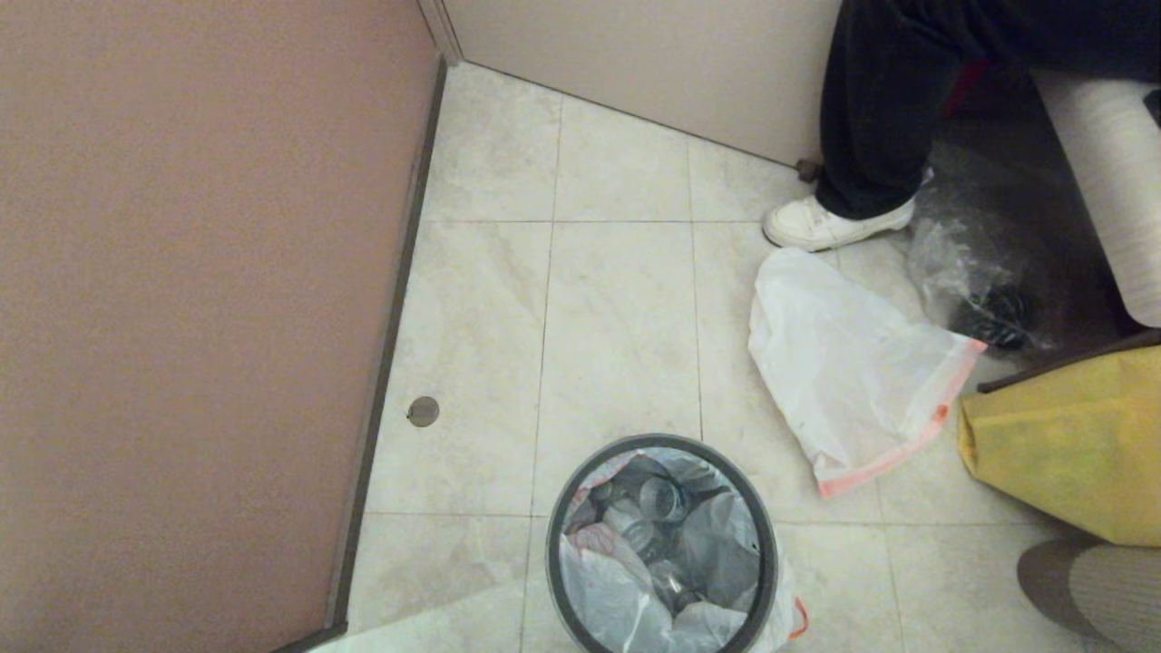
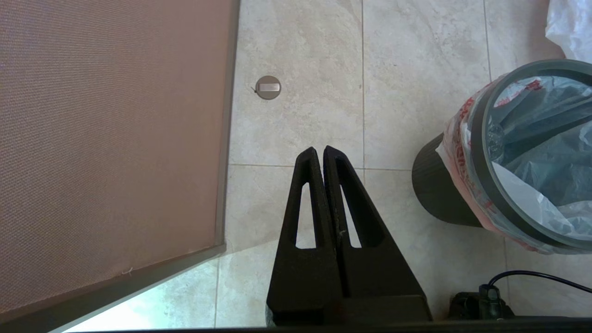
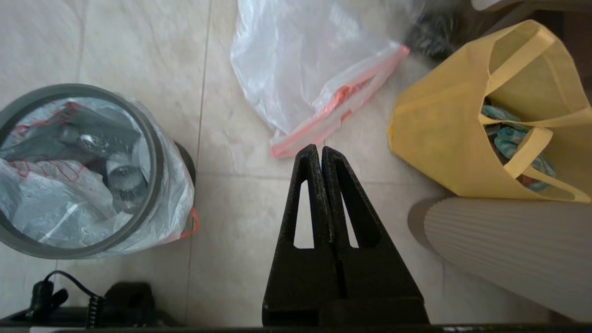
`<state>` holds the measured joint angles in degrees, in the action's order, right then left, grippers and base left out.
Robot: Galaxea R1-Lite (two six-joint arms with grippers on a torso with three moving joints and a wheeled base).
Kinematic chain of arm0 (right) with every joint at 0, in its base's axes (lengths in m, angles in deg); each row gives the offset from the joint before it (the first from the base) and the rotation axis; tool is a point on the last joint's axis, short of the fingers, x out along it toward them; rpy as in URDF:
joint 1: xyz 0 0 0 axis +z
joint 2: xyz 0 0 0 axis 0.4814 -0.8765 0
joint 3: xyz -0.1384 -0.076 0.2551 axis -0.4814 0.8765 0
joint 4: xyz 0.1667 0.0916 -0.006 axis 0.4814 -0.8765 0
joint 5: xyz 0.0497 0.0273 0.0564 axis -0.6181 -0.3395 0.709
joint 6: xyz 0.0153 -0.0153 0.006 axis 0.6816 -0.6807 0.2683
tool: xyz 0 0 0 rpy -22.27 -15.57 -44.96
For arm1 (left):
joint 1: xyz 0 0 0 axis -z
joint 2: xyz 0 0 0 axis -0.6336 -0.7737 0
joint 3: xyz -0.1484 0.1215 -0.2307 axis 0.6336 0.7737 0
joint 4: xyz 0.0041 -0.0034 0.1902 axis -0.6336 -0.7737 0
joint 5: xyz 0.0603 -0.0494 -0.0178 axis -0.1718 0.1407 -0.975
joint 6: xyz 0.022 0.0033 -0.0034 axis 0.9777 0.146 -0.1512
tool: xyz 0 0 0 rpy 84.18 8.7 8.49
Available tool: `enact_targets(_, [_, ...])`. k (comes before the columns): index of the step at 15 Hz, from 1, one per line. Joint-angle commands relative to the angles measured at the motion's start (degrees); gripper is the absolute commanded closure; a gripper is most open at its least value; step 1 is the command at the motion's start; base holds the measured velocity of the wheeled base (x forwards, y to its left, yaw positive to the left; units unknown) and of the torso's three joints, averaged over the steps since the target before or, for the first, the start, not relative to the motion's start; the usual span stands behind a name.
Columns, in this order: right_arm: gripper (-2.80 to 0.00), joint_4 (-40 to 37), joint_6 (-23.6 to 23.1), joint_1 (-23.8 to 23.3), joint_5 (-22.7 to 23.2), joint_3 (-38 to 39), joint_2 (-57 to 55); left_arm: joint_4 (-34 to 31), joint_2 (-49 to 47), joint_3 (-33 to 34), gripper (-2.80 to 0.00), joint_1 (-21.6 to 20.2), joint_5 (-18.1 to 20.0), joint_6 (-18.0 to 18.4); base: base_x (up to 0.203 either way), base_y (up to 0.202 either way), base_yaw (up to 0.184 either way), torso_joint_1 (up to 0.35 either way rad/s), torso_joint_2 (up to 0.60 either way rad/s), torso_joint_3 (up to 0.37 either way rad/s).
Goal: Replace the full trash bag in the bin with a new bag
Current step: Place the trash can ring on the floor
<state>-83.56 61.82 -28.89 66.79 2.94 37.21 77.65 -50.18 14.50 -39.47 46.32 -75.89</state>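
Note:
The bin [image 1: 555, 544], black with a grey rim ring, stands on the tiled floor at the bottom middle of the head view. The full trash bag [image 1: 617, 589] sits inside it, its white plastic folded over the rim, with clear bottles showing. The new bag [image 1: 843, 372] lies flat on the floor to the bin's far right, its orange-red hem toward the yellow bag. Neither gripper shows in the head view. My left gripper [image 2: 320, 150] hangs shut and empty above the floor, with the bin [image 2: 434, 189] beside it. My right gripper [image 3: 319, 149] is shut and empty, its tips just short of the new bag [image 3: 300, 78].
A brown partition wall [image 1: 181, 317] runs along the left. A person's leg and white shoe [image 1: 830, 222] stand at the back right, by a clear glossy bag [image 1: 980, 263]. A yellow bag [image 1: 1070, 444] and a ribbed grey cylinder [image 1: 1107, 580] sit at the right. A round floor fitting [image 1: 423, 411] lies near the wall.

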Motion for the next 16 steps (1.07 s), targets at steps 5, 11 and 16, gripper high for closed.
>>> enact_targets(5, [0.0,0.1,-3.2,2.3,0.1,-8.9,-31.9,0.0,-0.1,0.0,0.0,0.0,0.0,0.0,0.0,0.0,0.0,0.0,0.0,0.0])
enact_targets(11, [0.0,1.2,-3.9,13.7,-2.6,-15.3,-59.4,0.0,-0.1,0.0,0.0,0.0,0.0,0.0,0.0,0.0,0.0,0.0,0.0,0.0])
enact_targets(16, [0.0,13.3,4.4,30.6,-13.0,-19.7,-78.4,0.0,-0.1,0.0,0.0,0.0,0.0,0.0,0.0,0.0,0.0,0.0,0.0,0.0])
